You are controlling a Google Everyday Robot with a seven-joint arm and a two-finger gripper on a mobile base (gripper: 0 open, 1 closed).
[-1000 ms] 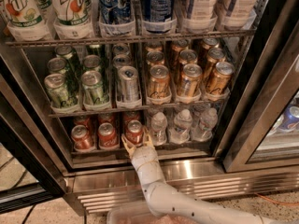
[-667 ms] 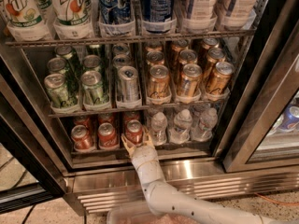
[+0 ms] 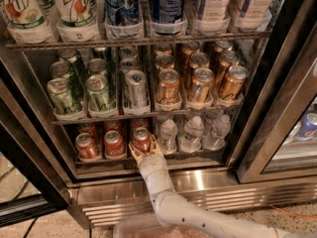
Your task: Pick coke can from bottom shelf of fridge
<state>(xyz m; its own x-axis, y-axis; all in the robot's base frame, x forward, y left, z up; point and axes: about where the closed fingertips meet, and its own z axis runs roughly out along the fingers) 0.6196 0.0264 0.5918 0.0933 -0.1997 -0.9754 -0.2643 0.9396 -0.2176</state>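
The fridge (image 3: pixel 277 98) stands open with its ribbed steel base at the bottom. On the bottom shelf (image 3: pixel 104 161) three red coke cans stand at the front left, with more red cans behind them. My gripper (image 3: pixel 142 148) reaches in from below, and its tan fingers (image 3: pixel 133 151) stand on either side of the rightmost front coke can (image 3: pixel 141 138). The fingers hug the can's lower half. The can stands upright on the shelf.
Two more red cans (image 3: pixel 87 146) stand to the left of my gripper and small water bottles (image 3: pixel 168 135) to its right. Green, silver and gold-orange cans (image 3: pixel 168 86) fill the rack above. The glass door (image 3: pixel 297 133) hangs open at left.
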